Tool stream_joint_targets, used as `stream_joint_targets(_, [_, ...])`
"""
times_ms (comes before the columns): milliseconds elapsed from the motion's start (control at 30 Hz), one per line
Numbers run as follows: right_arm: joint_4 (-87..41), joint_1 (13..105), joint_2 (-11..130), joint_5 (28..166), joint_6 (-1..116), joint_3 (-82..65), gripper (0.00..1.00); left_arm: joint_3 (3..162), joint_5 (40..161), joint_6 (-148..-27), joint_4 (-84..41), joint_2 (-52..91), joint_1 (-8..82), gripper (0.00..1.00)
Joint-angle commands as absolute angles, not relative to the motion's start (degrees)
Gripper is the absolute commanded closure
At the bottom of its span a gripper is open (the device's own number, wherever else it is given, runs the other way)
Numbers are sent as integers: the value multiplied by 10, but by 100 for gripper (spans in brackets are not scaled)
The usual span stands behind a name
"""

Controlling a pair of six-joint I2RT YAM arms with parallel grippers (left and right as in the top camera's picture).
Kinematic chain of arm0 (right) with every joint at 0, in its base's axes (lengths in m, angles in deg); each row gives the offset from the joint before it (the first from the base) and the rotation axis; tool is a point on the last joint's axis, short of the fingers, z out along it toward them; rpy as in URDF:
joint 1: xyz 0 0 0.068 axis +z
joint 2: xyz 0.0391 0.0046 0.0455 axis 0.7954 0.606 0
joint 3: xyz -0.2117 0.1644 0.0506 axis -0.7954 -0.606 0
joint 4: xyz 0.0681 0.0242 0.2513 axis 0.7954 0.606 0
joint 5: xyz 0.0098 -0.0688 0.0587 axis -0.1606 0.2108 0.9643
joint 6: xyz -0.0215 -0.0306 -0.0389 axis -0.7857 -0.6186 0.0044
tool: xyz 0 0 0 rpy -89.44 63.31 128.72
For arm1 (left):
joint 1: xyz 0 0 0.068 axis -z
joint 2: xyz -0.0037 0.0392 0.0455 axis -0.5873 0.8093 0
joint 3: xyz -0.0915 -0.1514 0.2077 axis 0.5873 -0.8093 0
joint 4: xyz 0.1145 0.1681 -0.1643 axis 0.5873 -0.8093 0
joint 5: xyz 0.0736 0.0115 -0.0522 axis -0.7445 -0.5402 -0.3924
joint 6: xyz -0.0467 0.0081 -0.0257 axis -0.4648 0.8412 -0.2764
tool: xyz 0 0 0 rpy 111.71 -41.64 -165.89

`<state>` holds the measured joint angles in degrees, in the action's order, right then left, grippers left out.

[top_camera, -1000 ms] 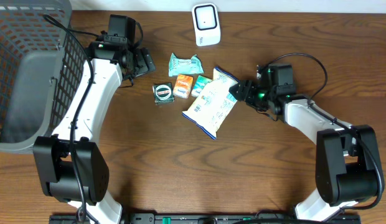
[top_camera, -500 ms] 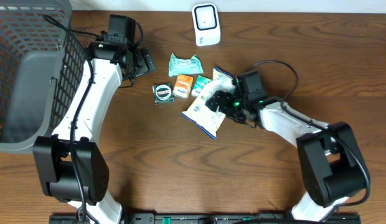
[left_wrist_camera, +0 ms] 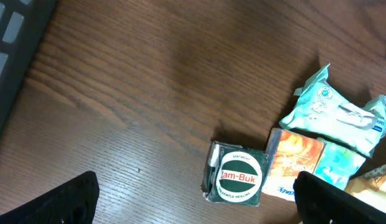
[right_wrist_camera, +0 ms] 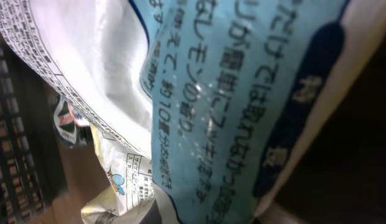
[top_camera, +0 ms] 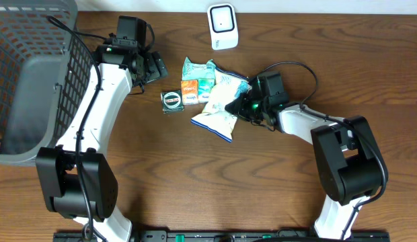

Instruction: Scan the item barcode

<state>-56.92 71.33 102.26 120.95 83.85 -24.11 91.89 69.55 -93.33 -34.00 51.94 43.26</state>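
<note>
Brown wood-grain table (top_camera: 195, 181), overhead view is clean. I see the bag of cleaning wipes, white with blue print, lying mid-table at a tilt. Its upper corner is by the teal wipes pack (top_camera: 197, 67), and its left side is against two small boxes, the orange box (top_camera: 189, 90) and the teal box (top_camera: 206, 86). A Zam-Buk tin (top_camera: 172, 100) sits just left of the orange box.

The white scanner (top_camera: 222, 25) is at the far table edge, above the bag and apart from it. The grey basket (top_camera: 20, 81) fills the far-left corner.

The right gripper (top_camera: 237, 106) is at the bag's right edge. Its jaws are closed, and as far as I can read they are pinched on the bag film. My right wrist view is mostly bag at close range: a light-blue panel with Japanese text and a white panel with fine print. I can't pick out its own fingers there.

The left gripper (top_camera: 157, 67) is spread fully wide and holds nothing, parked over bare wood up-left of the tin. In its wrist view the dark fingertips (left_wrist_camera: 68, 199) frame the bottom corners. The tin, both boxes and the teal wipes pack are on the table ahead of them, untouched.
</note>
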Motion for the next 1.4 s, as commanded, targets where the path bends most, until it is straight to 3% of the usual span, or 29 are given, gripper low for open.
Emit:
stream_joint_targets(0, [-550,691,1000,1215,801,-251,99,923,690,-935,-342,522,433,2])
stream_joint_targets(400, [-594,632,757,1300,647,-249,99,923,690,-934,-342,522,433,2])
stream_joint_targets(733, [-761,635,719,1346,753,-249,99,923,690,-935,-342,522,433,2])
stream_joint_targets(1033, [-753,635,720,1410,798,-249,99,923,690,-934,-342,522,433,2])
stream_joint_targets(1367, [-626,636,721,1400,758,-250,99,923,690,-934,-342,522,433,2])
